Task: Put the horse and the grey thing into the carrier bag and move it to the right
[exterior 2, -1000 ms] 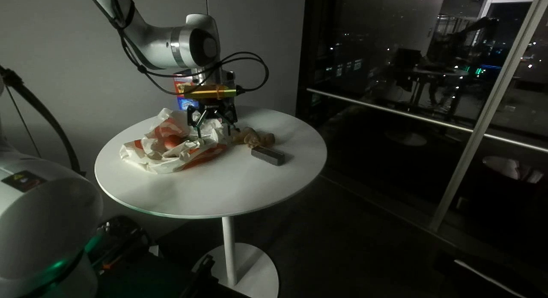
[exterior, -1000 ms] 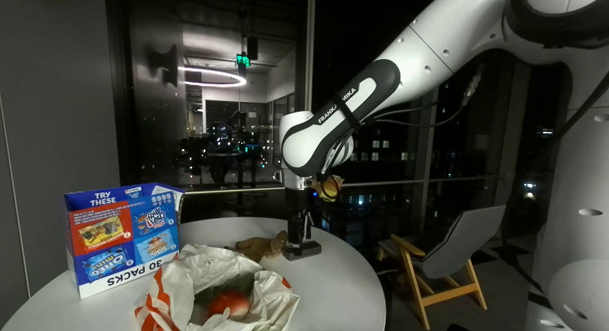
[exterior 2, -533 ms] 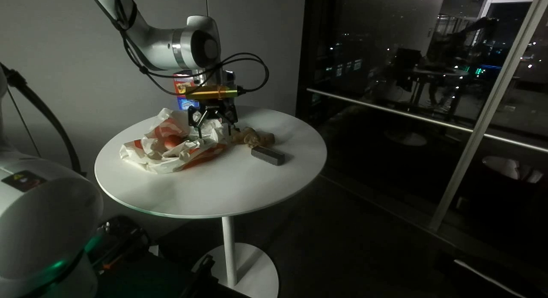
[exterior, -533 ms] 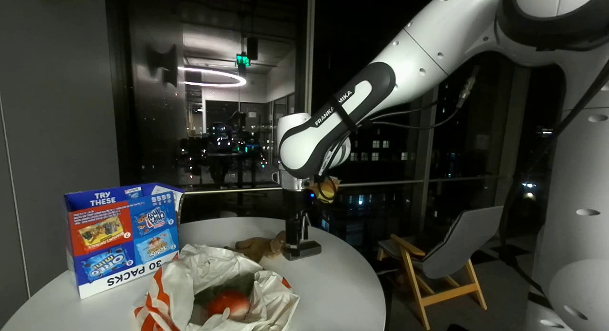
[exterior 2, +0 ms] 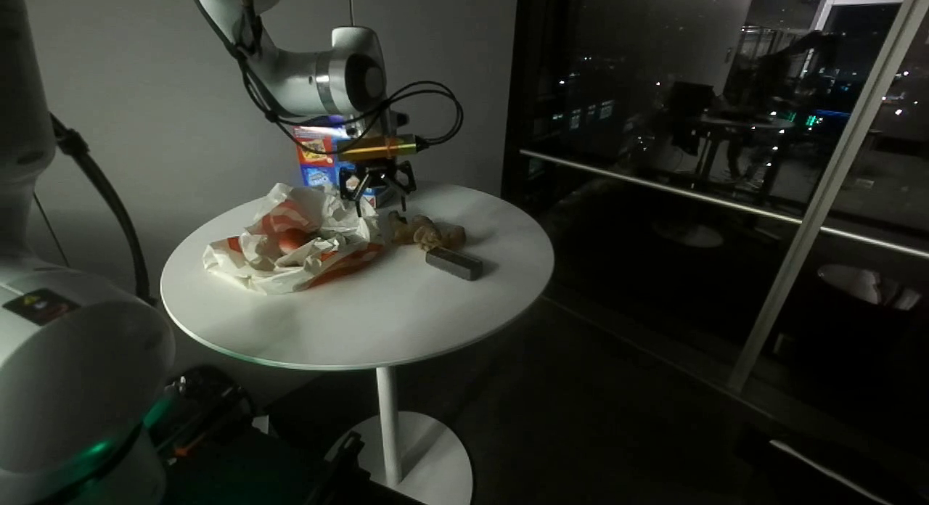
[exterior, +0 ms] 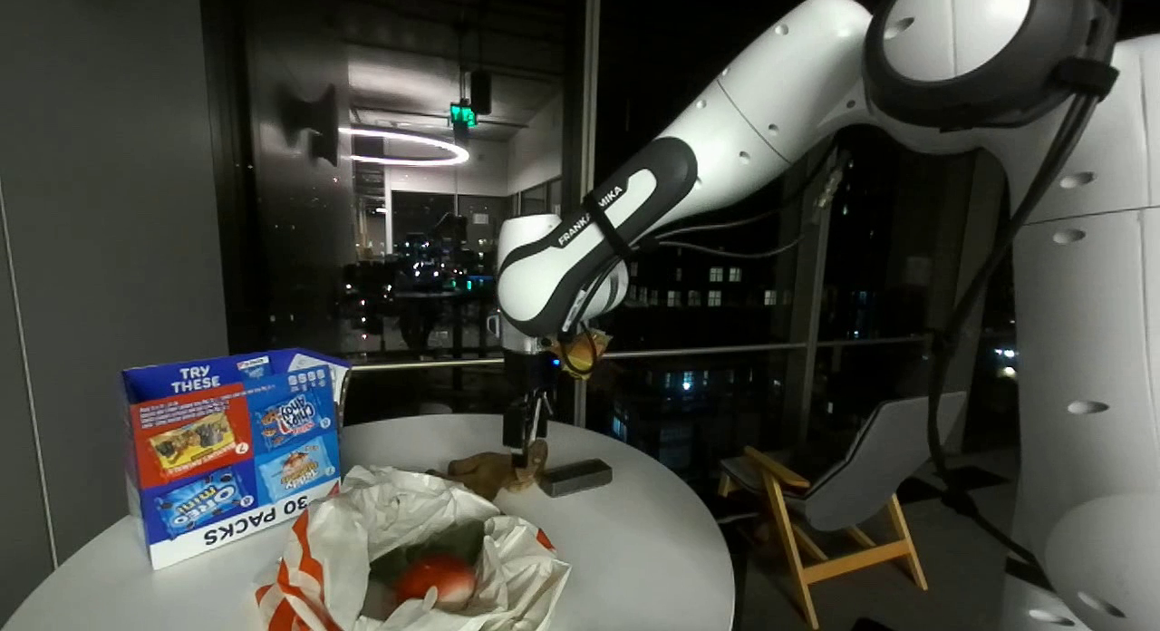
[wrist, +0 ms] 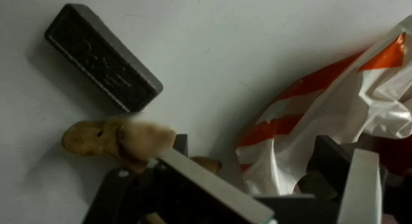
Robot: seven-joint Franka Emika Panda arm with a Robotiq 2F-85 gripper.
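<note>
The horse, a brown toy animal, lies on its side on the table in both exterior views [exterior: 478, 472] [exterior 2: 428, 234] and in the wrist view [wrist: 88, 138], where my near finger hides part of it. The grey thing, a dark grey block, lies beside the horse [exterior: 580, 476] [exterior 2: 453, 263] [wrist: 103, 56]. The white and orange carrier bag [exterior: 408, 495] [exterior 2: 290, 275] stands open and crumpled near the horse; it also shows in the wrist view [wrist: 322, 111]. My gripper [exterior: 520, 457] [exterior 2: 382, 206] [wrist: 252, 146] is open and empty, above the table between horse and bag.
A red round object [exterior: 437, 579] [exterior 2: 292, 240] lies inside the bag. A blue and red snack box [exterior: 236, 459] [exterior 2: 316, 146] stands on the round white table [exterior: 652, 540] [exterior 2: 363, 320] behind the bag. A wooden chair with grey seat [exterior: 843, 477] stands beyond the table.
My gripper has moved left in an exterior view, slightly right and up in an exterior view, away from the grey block. It stays open. Horse, block and bag have not moved.
</note>
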